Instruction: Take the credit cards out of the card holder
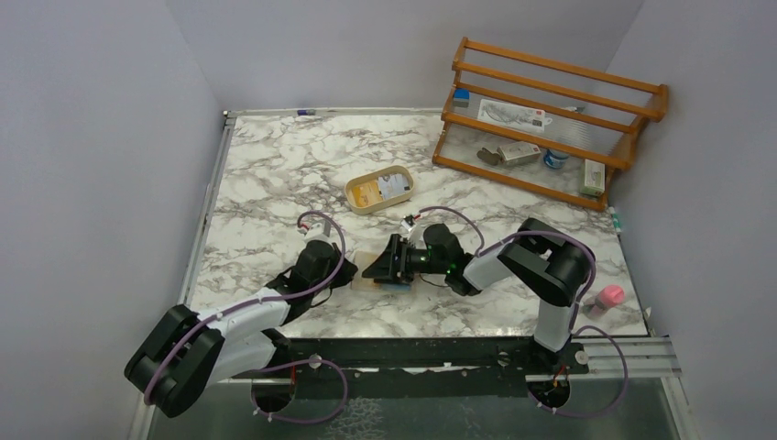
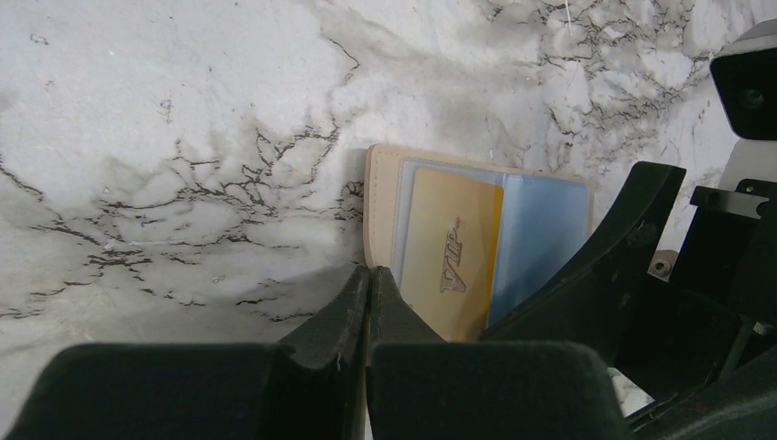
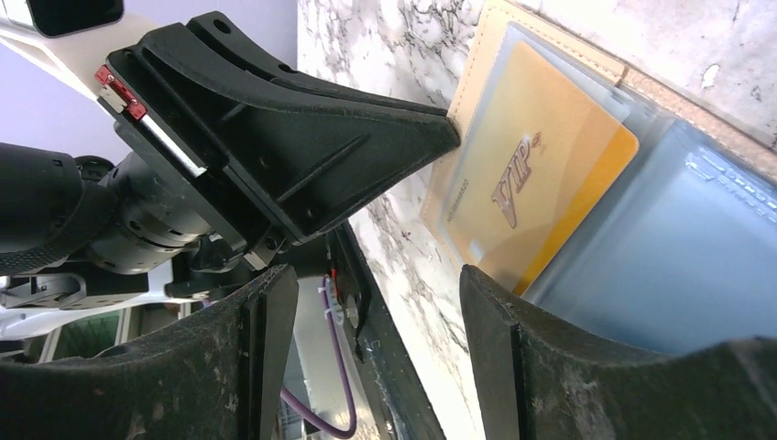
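Note:
The tan card holder [image 1: 368, 282] lies open and flat on the marble between my two grippers. Its pale leather edge [image 2: 380, 202] frames clear pockets. One pocket holds a gold card marked VIP [image 2: 454, 247], and beside it lies a light blue card [image 2: 541, 238]. My left gripper [image 2: 369, 275] is shut, its joined tips resting at the holder's near-left edge [image 3: 463, 110]. My right gripper [image 3: 376, 284] is open and hangs low over the holder with nothing between its fingers. One of its fingers [image 3: 486, 312] stands by the corner of the gold card [image 3: 531, 174], next to the blue card [image 3: 678, 247].
An oval beige tray [image 1: 378, 191] with cards in it sits behind the holder. A wooden rack [image 1: 550, 119] with small items stands at the back right. A pink object [image 1: 607, 297] lies at the right table edge. The table's front edge runs just below the holder.

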Controlling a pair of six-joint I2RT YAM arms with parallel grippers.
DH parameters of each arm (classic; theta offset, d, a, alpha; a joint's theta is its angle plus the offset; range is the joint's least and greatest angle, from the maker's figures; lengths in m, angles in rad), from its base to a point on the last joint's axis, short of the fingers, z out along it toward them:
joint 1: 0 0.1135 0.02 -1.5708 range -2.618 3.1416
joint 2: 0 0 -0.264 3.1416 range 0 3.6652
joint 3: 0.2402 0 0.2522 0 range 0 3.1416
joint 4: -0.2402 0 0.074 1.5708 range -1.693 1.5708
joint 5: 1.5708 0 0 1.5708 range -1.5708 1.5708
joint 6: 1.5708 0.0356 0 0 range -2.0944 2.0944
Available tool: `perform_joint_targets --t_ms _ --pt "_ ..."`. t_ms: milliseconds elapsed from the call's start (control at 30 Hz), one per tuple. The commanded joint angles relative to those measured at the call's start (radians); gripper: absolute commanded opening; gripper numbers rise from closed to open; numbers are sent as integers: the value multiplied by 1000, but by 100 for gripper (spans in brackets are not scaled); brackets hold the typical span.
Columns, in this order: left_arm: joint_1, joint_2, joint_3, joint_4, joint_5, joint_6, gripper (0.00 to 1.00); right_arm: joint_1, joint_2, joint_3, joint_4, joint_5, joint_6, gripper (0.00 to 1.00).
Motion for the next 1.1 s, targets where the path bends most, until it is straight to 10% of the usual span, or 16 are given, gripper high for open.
perform_joint_targets --t_ms 0,1067 --pt "-5 -24 -20 13 16 -11 0 4 -32 -15 37 19 13 70" --pt "-52 153 -93 123 -44 -140 0 -82 44 -10 -7 -13 -20 72"
